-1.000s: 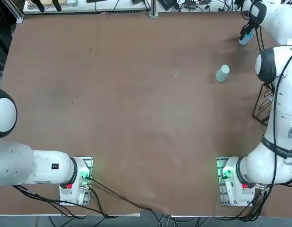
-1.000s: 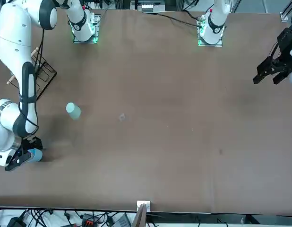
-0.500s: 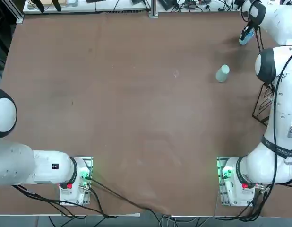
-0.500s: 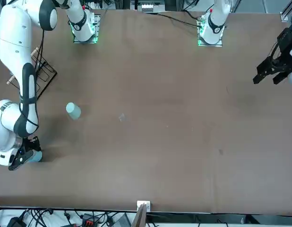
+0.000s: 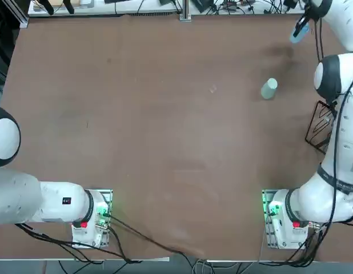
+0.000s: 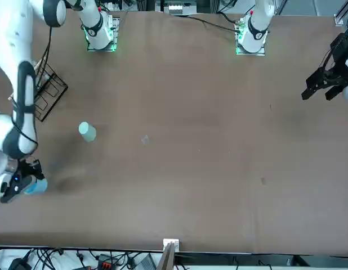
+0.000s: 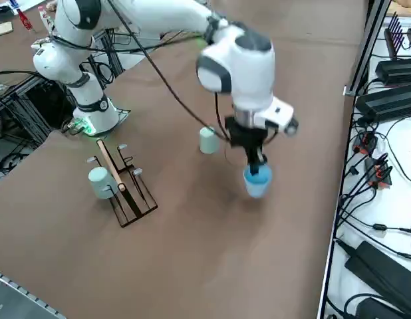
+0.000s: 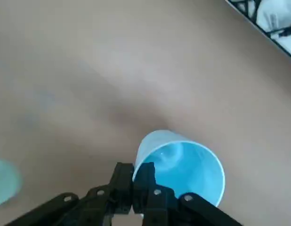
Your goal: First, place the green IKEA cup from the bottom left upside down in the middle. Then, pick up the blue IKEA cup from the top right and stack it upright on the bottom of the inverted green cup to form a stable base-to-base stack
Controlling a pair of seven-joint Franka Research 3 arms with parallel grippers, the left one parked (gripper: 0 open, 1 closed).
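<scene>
My right gripper (image 8: 136,172) is shut on the rim of the blue cup (image 8: 183,165), one finger inside the wall and one outside. The light blue cup (image 7: 257,181) hangs upright, mouth up, a little above the table under the gripper (image 7: 257,163), over the far right corner. It also shows in the top view as the blue cup (image 5: 298,33) and in the front view as the blue cup (image 6: 36,185). The pale green cup (image 5: 269,88) stands alone on the table, nearer the middle; the green cup (image 7: 207,140) is apart from the gripper.
A black wire rack (image 7: 122,186) stands at the table's right edge with a pale cup (image 7: 100,181) on one peg. Cables and power bricks (image 7: 385,100) lie beyond the far edge. Brown tabletop (image 5: 165,125) stretches to the left.
The gripper has shut on the blue cup's rim and lifted it off the table, rising with it over the far right corner. The green cup has not moved.
</scene>
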